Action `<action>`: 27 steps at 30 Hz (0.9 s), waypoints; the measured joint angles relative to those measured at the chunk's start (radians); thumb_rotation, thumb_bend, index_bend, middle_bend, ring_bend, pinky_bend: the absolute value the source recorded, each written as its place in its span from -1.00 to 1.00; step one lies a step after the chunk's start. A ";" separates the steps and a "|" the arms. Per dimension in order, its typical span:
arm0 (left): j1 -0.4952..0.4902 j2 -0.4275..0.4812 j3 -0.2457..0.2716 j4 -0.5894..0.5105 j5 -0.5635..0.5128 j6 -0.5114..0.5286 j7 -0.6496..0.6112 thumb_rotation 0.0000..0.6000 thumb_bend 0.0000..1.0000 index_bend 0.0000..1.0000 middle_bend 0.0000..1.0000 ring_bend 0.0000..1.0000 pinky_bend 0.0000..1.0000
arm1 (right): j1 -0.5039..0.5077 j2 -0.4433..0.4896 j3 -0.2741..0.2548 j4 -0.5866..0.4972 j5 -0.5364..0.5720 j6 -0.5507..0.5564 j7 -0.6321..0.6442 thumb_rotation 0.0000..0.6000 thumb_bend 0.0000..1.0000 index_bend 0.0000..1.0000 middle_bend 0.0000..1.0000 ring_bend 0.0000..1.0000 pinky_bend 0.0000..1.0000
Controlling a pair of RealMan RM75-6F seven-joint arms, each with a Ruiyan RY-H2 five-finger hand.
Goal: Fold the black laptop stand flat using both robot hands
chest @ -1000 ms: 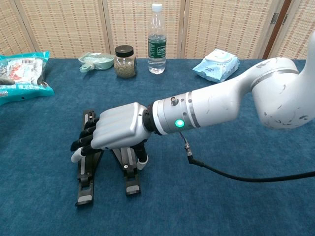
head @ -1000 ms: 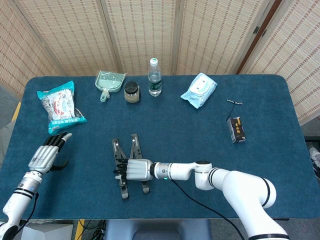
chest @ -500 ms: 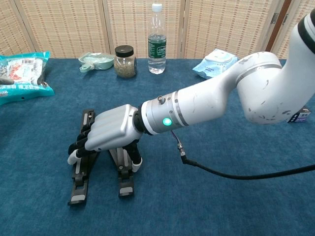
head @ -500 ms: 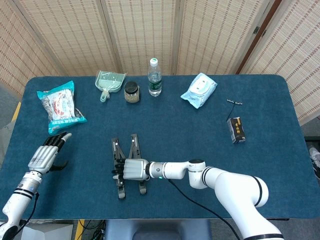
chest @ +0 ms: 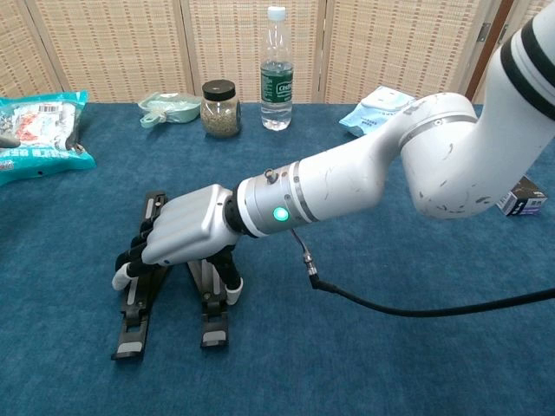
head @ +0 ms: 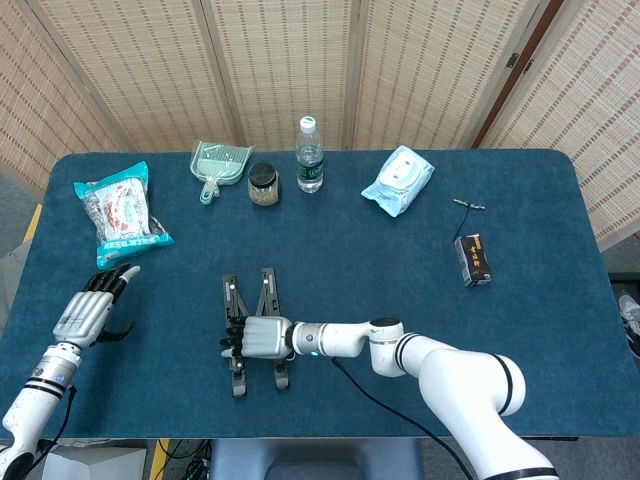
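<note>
The right hand (chest: 178, 236) sits draped on top of the black two-rail folding laptop stand (head: 248, 327), fingers curled down over its left rail. The stand's rails run near-to-far at the table's front middle. The left hand (head: 88, 310) hovers well off to the left, fingers spread, holding nothing.

Right hand (chest: 184, 236) grips the laptop stand (chest: 139, 299) (fingers (chest: 130, 260) curled).
</note>
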 measured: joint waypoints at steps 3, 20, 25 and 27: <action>0.001 0.000 0.000 0.002 0.001 -0.002 -0.002 1.00 -0.33 -1.00 -1.00 -1.00 -1.00 | 0.002 -0.009 0.000 0.018 0.002 0.008 0.012 1.00 -0.80 -0.99 -0.66 -1.00 -1.00; 0.003 -0.004 0.002 0.005 0.011 -0.003 -0.003 1.00 -0.34 -1.00 -1.00 -1.00 -1.00 | -0.013 -0.055 -0.018 0.112 -0.009 0.094 0.060 1.00 -0.64 -0.39 -0.01 -0.85 -1.00; 0.004 -0.005 0.003 0.007 0.012 -0.004 -0.004 1.00 -0.34 -1.00 -1.00 -1.00 -1.00 | -0.022 -0.061 -0.024 0.127 -0.013 0.114 0.063 1.00 -0.64 -0.33 0.10 -0.73 -1.00; 0.004 -0.005 0.003 0.007 0.013 -0.004 -0.004 1.00 -0.34 -1.00 -1.00 -1.00 -1.00 | -0.027 -0.064 -0.025 0.134 -0.013 0.126 0.064 1.00 -0.62 -0.31 0.16 -0.65 -1.00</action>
